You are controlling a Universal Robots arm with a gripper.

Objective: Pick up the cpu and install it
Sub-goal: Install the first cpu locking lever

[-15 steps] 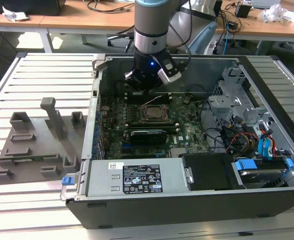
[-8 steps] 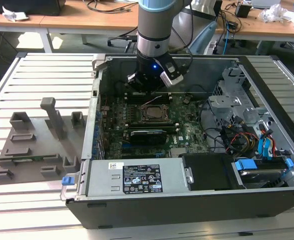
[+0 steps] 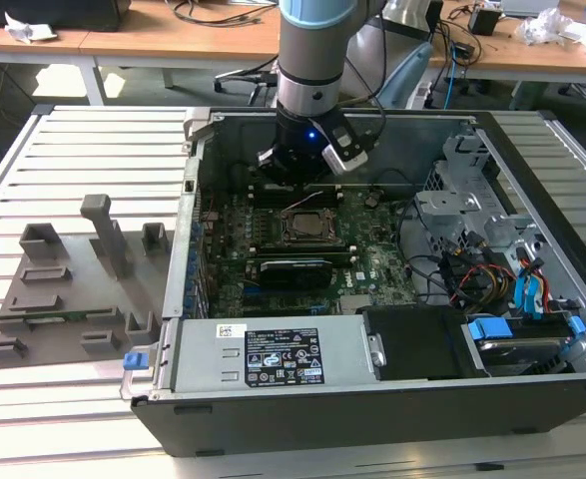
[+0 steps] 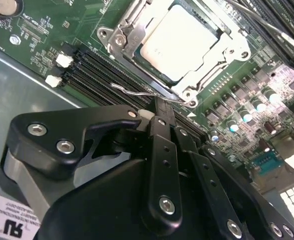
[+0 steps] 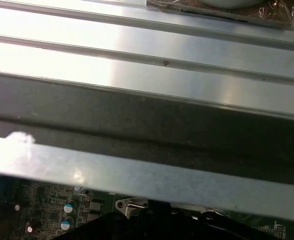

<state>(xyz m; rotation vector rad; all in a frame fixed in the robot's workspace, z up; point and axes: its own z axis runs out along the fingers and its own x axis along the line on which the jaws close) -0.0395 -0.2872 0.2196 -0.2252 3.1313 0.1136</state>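
Note:
The cpu [image 4: 179, 42], a pale silver-grey square, lies flat inside the metal socket frame [image 4: 117, 36] on the green motherboard [image 3: 367, 254]. In the exterior view the cpu [image 3: 305, 228] sits mid-board in the open computer case. My gripper [image 4: 159, 107] hangs just off one corner of the socket, its black fingers [image 4: 163, 150] drawn together with nothing between them, the tip close to the thin wire socket lever [image 4: 136, 92]. In the exterior view the gripper [image 3: 297, 180] is low inside the case, on the far side of the socket.
A long black card [image 3: 293, 269] lies just in front of the socket, memory slots [image 4: 101, 70] beside it. The power supply [image 3: 273, 364] fills the near side; drive cages and cables [image 3: 502, 269] crowd the exterior view's right. A grey fixture plate [image 3: 63, 289] sits outside the case on the slatted table [image 5: 136, 50].

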